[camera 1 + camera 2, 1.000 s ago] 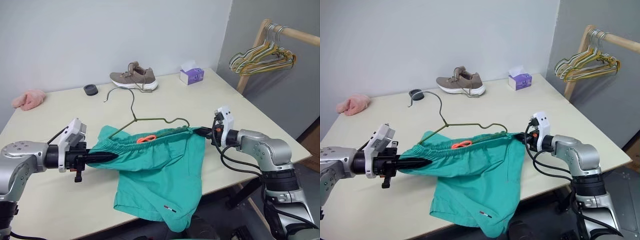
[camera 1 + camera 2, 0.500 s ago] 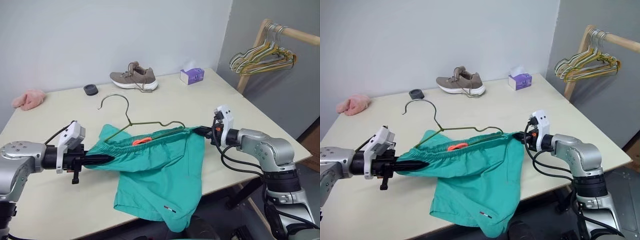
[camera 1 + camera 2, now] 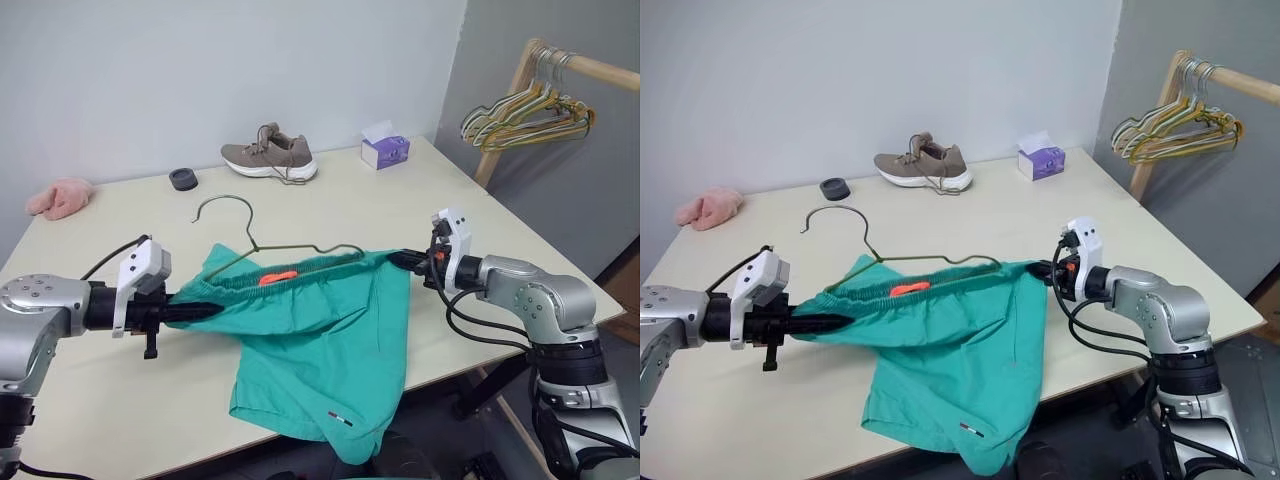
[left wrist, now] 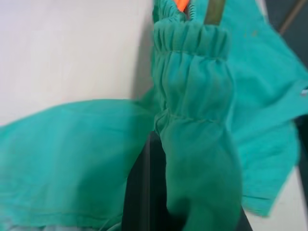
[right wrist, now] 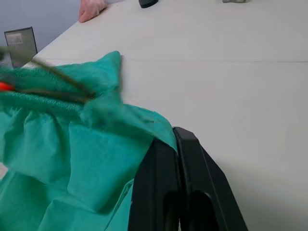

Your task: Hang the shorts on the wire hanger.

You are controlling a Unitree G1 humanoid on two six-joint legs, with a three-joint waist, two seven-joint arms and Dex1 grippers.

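A: Nearest first: where are the shorts (image 3: pixel 320 330)?

B: Stretched between the two arms, with the legs draped over the near edge of the surface (image 3: pixel 470 225). The left tool (image 3: pixel 205 310) is pressed together on the left end of the waistband, and the right tool (image 3: pixel 397 260) pinches the right end, so the band runs taut from left to right.

A: And the wire hanger (image 3: pixel 285 245)?

B: Just beyond the waistband. Its lower bar seems to sit inside or against the band near the orange tag (image 3: pixel 277 276), though I can't tell how far it is tucked in. The hook curves up and away on the far left side.

A: So which step is this?

B: I'd judge the threading step: the shorts are gripped and spread, but not yet hung.

A: What does the next move call for?

B: Probably keeping both pinches firm while working the waistband over the hanger's shoulders, without knocking the light wire aside. The shoe (image 3: pixel 268 157) and tissue box (image 3: pixel 384 150) lie well beyond, out of the way.
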